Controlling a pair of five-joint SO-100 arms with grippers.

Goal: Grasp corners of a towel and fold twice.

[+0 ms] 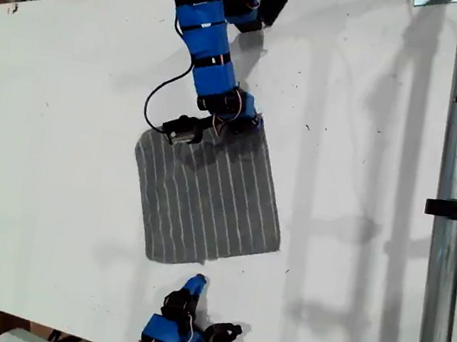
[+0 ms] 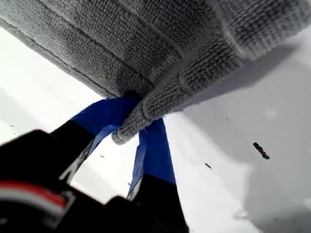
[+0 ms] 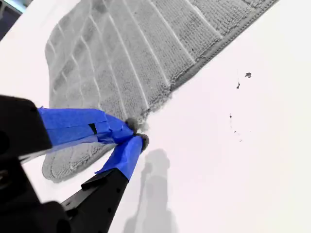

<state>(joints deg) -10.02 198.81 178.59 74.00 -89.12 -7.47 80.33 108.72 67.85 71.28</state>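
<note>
Towel (image 1: 207, 194): flat, unfolded. My first gripper (image 2: 137, 119): clamped on one corner (image 2: 127, 130). My second gripper (image 3: 136, 137): jaws together, off the cloth. Next, likely: second corner grasp.

The exterior view looks straight down from high up; both wrist views sit close, sharing the towel (image 1: 206, 198).

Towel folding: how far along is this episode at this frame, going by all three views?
Early stage. Done: nothing folded; the towel lies flat in a single layer on the table. In hand: my first gripper is pinching one corner at the towel's far edge in the exterior view. My second gripper is closed at the near edge, holding no cloth that I can see. Left: a second corner grasp and both folds.
</note>
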